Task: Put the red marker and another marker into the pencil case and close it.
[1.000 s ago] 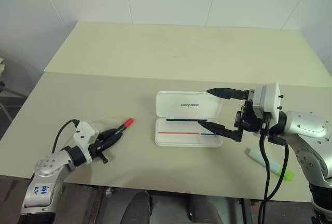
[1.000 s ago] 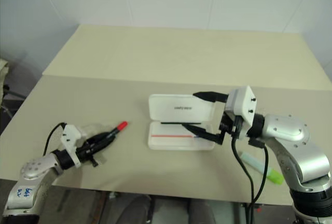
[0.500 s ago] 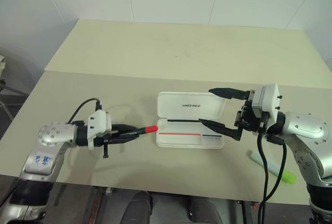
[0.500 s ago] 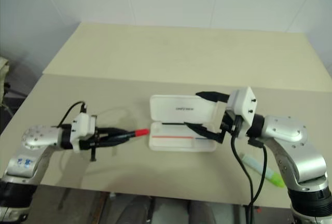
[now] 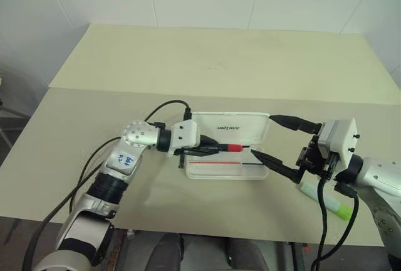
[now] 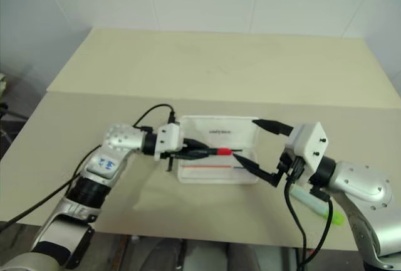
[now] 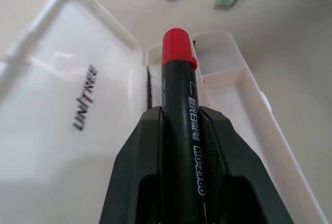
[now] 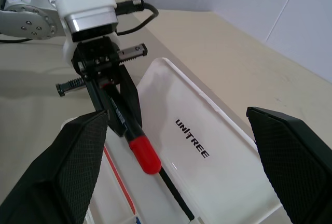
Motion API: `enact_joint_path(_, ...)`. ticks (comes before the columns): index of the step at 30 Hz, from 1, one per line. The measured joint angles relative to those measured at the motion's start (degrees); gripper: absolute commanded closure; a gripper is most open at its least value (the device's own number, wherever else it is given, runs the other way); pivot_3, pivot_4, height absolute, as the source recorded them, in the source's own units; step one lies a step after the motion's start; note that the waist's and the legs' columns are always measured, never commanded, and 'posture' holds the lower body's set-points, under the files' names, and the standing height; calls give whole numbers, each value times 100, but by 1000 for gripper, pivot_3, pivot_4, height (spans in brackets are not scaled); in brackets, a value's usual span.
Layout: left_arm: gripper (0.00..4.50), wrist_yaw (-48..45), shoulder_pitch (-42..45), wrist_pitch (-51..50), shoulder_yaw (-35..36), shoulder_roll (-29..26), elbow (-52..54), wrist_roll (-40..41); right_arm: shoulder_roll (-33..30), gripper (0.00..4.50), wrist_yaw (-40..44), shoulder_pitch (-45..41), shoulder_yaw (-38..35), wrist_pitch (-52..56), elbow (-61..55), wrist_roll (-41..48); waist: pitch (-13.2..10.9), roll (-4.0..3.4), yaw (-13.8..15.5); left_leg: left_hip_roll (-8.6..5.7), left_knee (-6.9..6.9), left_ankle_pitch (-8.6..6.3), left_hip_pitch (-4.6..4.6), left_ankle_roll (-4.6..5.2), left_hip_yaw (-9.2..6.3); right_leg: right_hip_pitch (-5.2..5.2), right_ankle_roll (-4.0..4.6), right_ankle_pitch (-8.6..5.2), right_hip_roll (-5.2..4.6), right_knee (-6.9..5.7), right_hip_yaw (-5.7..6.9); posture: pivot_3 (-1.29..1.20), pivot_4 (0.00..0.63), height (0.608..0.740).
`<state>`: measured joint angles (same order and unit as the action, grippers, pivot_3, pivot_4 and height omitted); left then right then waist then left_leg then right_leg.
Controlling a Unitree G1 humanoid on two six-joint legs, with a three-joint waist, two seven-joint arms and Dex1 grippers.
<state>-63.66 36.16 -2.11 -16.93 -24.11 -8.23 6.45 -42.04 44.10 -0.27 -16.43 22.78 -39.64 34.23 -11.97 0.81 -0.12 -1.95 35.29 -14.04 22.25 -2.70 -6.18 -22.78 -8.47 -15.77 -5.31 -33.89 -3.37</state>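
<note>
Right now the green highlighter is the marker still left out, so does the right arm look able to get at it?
Probably yes. The green highlighter lies on the table just beside the right gripper, whose fingers stand wide open and empty. Nothing lies on it, though the arm's own cable crosses nearby.

Silver arms with white wrist blocks, black cables looped along both. Left arm (image 5: pixel 119 161) has blue handwritten digits. Black wedge fingers (image 8: pixel 290 151), textured pads; exposed screw rod.
</note>
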Motion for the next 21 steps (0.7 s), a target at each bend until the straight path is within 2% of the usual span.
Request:
enact_joint_path(6, 3887, 326, -71, -314, -150, 166, 200, -196, -55, 0, -109, 122, -210, 117, -114, 113, -1, 2, 13, -4, 12, 0, 3, 0, 0, 2, -2, 1, -5, 0, -1, 0, 150, 740)
enact_joint_path(9, 3887, 658, -71, -192, -217, 219, 161, -486, -57, 0, -148, 130, -215, 150, -229, 149, -2, 3, 11, -3, 12, 0, 2, 0, -1, 2, -2, 1, -3, -1, -1, 0, 150, 740)
enact_joint_path(15, 3887, 757, -70, -31, -222, 194, 31, -645, -67, 0, -206, 168, -234, 238, -330, 231, -2, 3, 21, -6, 14, 0, 4, 0, -1, 2, -3, 1, -7, 0, -1, 0, 150, 740)
enact_joint_path(21, 1914, 686, -69, 38, -254, 304, -52, -641, -128, 0, -234, 163, -255, 243, -388, 248, -2, 4, 19, -6, 14, 0, 4, 0, 0, 2, -3, 1, -6, 0, 0, 0, 150, 740)
